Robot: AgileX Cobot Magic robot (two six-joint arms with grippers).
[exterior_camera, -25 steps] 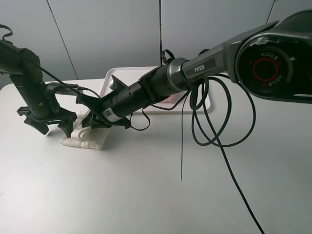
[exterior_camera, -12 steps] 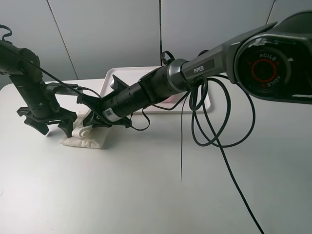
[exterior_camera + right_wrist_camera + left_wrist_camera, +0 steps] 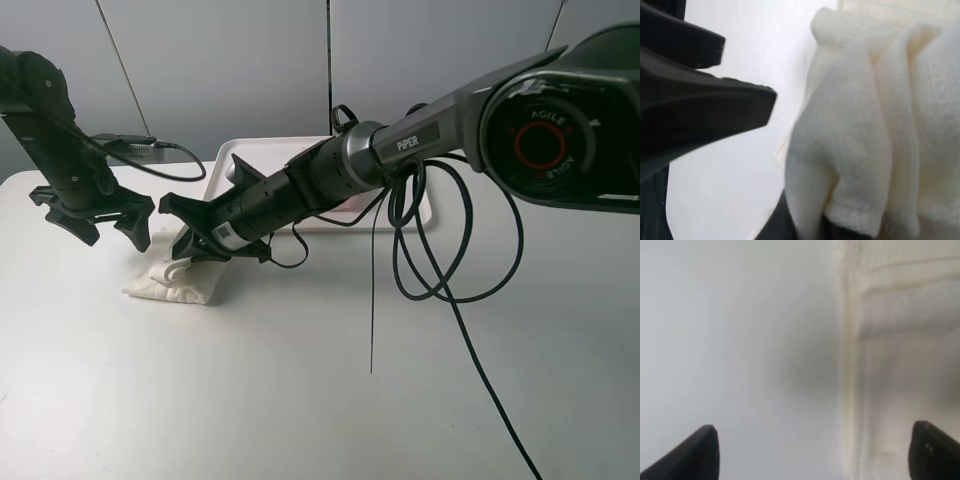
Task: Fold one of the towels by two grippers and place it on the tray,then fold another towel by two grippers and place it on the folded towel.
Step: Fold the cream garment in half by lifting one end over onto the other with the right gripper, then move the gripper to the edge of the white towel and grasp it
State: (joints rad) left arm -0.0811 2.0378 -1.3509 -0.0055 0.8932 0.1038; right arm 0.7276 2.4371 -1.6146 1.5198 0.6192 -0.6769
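The cream-white towel (image 3: 172, 283) lies folded on the table at the left. My right gripper (image 3: 193, 252) reaches across the middle and is shut on a bunched fold of it; the right wrist view shows that fold (image 3: 865, 125) beside a black finger (image 3: 700, 100). My left gripper (image 3: 110, 230) hangs open above and behind the towel's left end, holding nothing. In the left wrist view its fingertips (image 3: 702, 450) straddle the towel's edge (image 3: 900, 340) from above. The white tray (image 3: 262, 152) sits behind the right arm, with a sliver of the pink towel (image 3: 347, 205) showing under that arm.
The right arm's black cables (image 3: 440, 250) loop down over the table's middle, one strand hanging to the surface. The left arm's cable (image 3: 150, 147) runs toward the tray's left edge. A grey wall stands behind the table.
My left gripper has lifted off the towel's left end and moved up and back, still open. The right gripper has kept its hold on the fold.
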